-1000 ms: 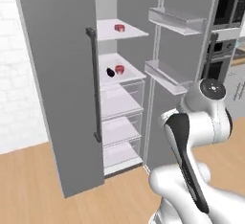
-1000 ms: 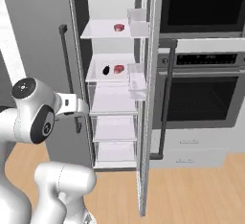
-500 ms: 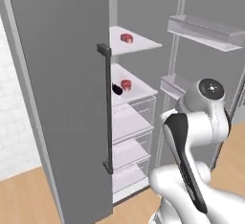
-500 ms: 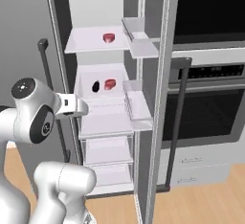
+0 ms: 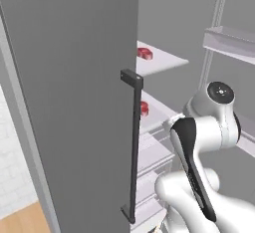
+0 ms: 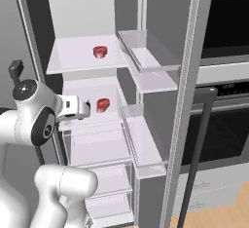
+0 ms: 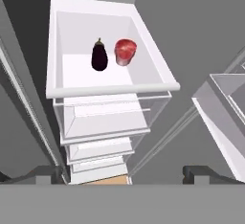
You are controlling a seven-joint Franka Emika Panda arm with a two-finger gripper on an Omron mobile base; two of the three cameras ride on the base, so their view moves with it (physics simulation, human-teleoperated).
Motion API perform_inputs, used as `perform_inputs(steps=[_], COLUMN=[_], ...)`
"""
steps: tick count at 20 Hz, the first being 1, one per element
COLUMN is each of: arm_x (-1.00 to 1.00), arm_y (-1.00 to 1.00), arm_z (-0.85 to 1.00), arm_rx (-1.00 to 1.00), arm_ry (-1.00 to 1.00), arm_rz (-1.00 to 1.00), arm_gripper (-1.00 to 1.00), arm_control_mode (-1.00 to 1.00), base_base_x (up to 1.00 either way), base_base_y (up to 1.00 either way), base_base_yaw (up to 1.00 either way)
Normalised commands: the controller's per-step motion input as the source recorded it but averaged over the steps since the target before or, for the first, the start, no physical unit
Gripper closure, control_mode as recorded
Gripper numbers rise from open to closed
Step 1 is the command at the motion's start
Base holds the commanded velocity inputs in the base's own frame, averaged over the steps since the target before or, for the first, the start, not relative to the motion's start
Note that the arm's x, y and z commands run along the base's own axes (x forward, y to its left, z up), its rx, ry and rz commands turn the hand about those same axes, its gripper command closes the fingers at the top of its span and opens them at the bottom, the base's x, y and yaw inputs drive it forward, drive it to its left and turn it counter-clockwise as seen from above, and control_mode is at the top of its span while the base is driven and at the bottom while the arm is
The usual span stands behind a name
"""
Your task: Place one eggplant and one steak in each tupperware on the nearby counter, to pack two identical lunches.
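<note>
The base had been driven closer, so the fridge loomed larger. The gripper [image 7: 122, 173], jaws wide and empty, was best lowered toward the eggplant [image 7: 99, 56] at 11 o'clock, beside the steak [image 7: 125, 51]. A second steak [image 6: 99, 52] was shown on the upper shelf [image 6: 68, 62] in the right base view.

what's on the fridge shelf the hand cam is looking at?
An eggplant and a steak lie side by side on the shelf, apart. The clear drawers below appear empty.
</note>
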Motion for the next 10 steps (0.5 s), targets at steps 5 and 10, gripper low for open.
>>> perform_inputs(steps=[5, 10], arm_x=[0.0, 0.0], arm_y=[0.0, 0.0], arm_z=[0.0, 0.0], arm_rx=[0.0, 0.0], arm_ry=[0.0, 0.0], arm_rz=[0.0, 0.0], arm_gripper=[-1.0, -1.0], arm_control_mode=[1.0, 1.0], base_base_x=[0.38, 0.05], base_base_y=[-0.09, -0.25], base_base_yaw=[-0.07, 0.07])
